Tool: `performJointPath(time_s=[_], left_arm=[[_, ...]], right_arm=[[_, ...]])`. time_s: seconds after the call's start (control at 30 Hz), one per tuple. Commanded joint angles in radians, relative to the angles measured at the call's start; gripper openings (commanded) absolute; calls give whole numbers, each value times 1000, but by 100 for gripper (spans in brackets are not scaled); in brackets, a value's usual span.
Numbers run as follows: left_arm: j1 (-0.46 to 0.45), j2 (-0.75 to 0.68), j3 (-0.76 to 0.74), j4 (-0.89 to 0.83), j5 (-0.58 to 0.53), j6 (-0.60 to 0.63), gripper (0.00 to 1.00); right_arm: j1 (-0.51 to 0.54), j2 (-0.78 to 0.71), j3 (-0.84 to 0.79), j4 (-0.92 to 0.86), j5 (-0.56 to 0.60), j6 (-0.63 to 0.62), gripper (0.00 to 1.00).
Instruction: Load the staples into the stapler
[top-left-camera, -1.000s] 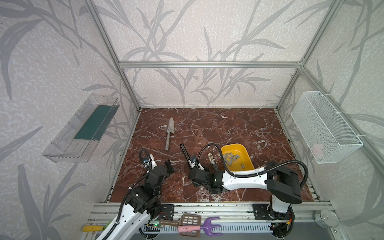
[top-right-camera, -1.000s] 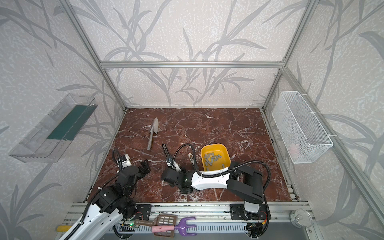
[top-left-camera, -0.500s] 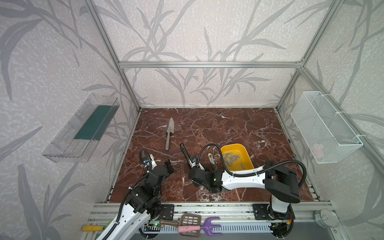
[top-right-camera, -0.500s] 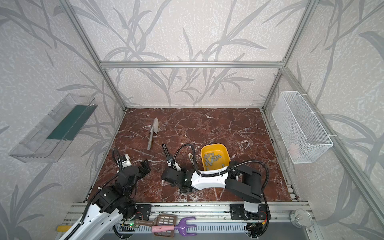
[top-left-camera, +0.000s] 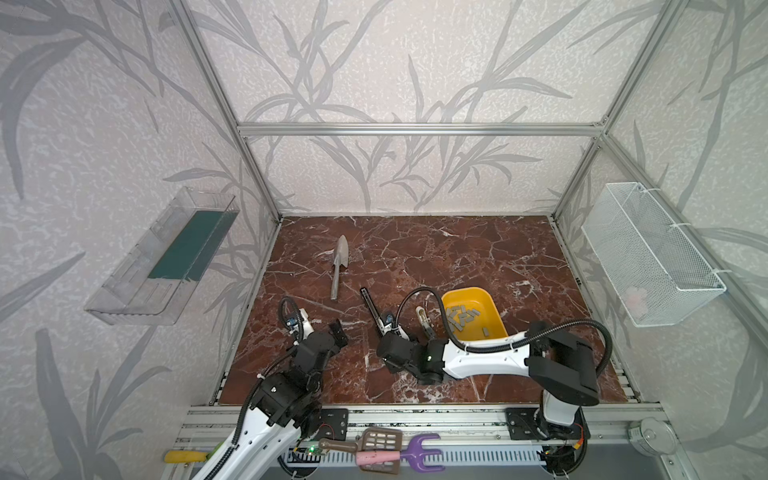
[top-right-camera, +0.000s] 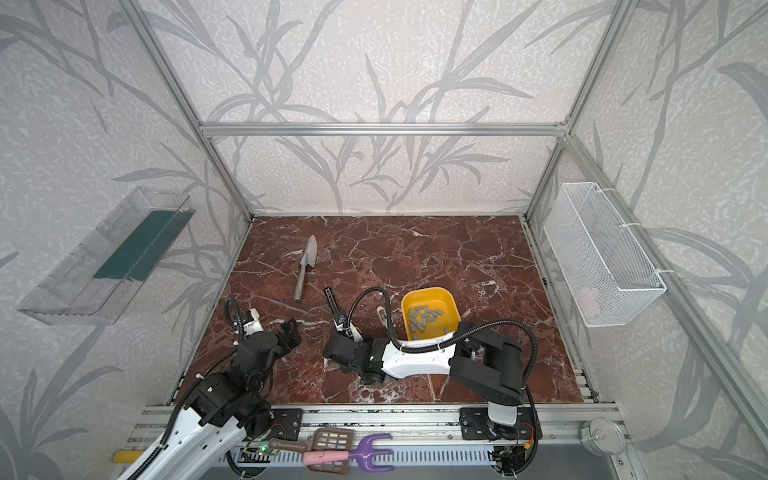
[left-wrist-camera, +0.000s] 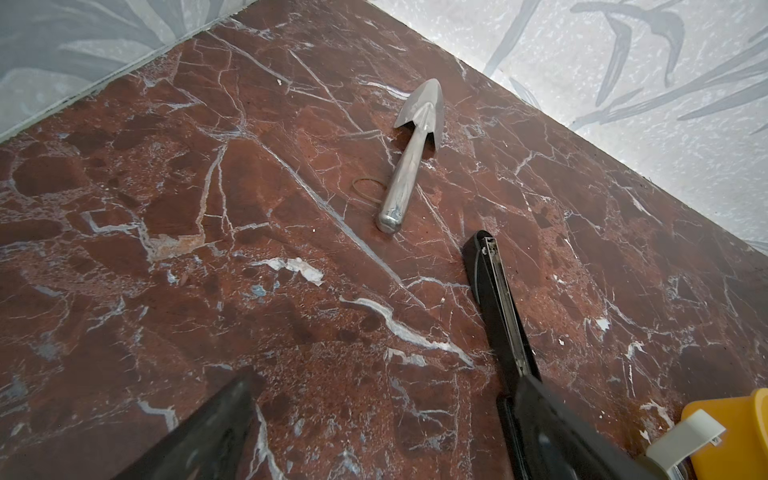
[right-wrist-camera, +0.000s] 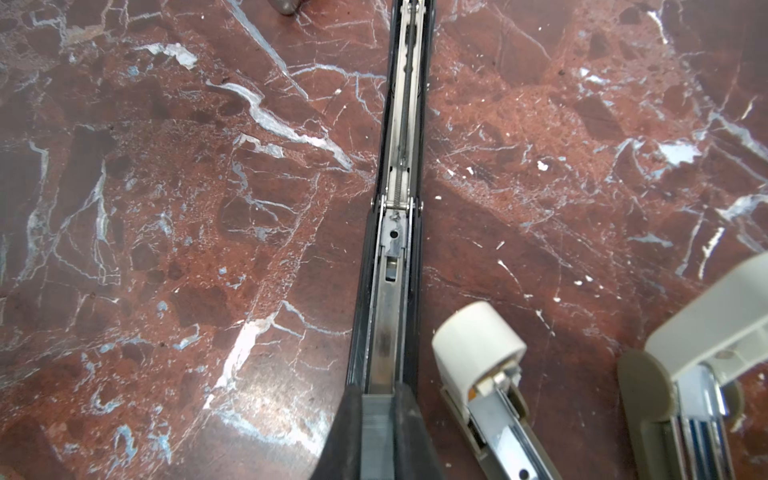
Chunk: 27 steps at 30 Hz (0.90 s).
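Holding: right gripper (right-wrist-camera: 378, 401) pinches grey staple stick over open stapler (right-wrist-camera: 399, 208), rail up, ready for staples (top-left-camera: 461, 318).
Left gripper (left-wrist-camera: 386, 386): fingers spread wide, empty.

stapler (right-wrist-camera: 397, 249) tip cut off, staples (top-left-camera: 461, 318) too small to count

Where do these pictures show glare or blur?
Left wrist view: glare on the trowel. Right wrist view: the stapler is sharp, the right pincer closed on the staple stick blurred, a bright glint on the table. Both top views: even light, no harsh shadows.
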Motion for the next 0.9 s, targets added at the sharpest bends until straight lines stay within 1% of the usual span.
performJointPath(time_s=[0.0, 0.23, 0.37, 0.6, 0.7, 0.73, 0.87], left_arm=[[6, -3, -8, 1, -25, 0, 99], [6, -3, -9, 1, -22, 0, 99], [5, -3, -8, 1, -21, 0, 99], [5, -4, -8, 0, -18, 0, 99], [5, -3, -9, 0, -18, 1, 99], [6, -4, -8, 1, -19, 0, 99], [6, -4, -9, 0, -18, 0, 99]], right_arm=[[10, 4, 17, -91, -18, 35, 0], [26, -38, -2, -134, 6, 52, 0], [30, -44, -23, -127, -26, 54, 0], [45, -47, -37, -123, -36, 58, 0], [46, -50, -37, -123, -44, 56, 10], [45, -52, -38, -123, -46, 56, 12], [46, -61, -40, -130, -43, 55, 15]])
